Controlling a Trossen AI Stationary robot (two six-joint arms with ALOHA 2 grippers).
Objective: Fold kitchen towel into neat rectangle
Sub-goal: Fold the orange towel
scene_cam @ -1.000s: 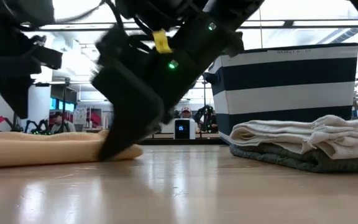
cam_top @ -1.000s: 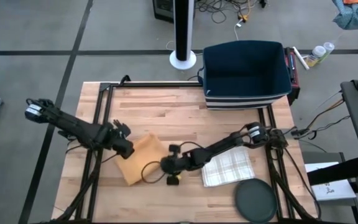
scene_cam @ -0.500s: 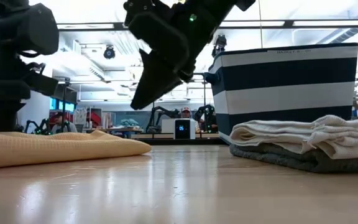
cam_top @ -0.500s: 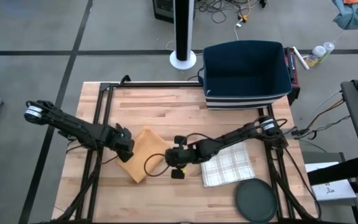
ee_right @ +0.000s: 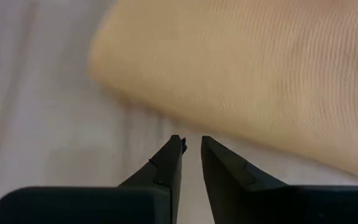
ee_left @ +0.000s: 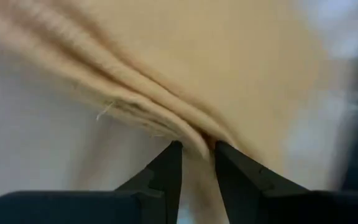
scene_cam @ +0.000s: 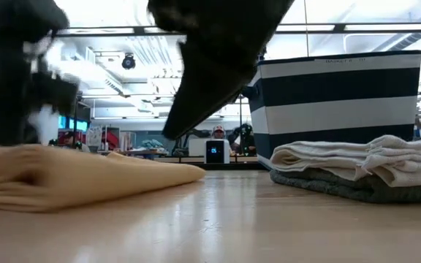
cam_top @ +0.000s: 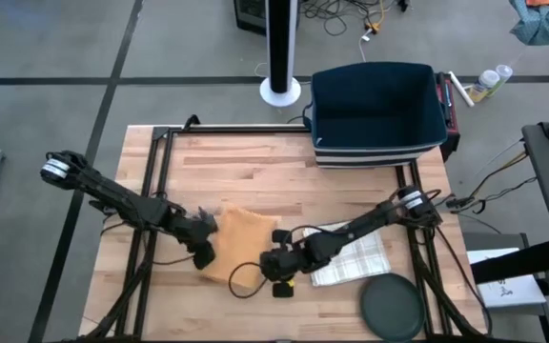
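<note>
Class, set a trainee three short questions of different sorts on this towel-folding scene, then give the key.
1. True or false: the left gripper has a fold of the tan towel between its fingers.
2. What lies on the table beside the right arm? A. a checked towel B. a glass bowl C. a wooden spoon
3. Fill in: the striped basket stands at the table's ____ edge, away from both grippers.

Key
1. True; the wrist view shows bunched cloth between them.
2. A; the checked towel lies flat beside a dark round lid.
3. Far. The right gripper is off the towel.
</note>
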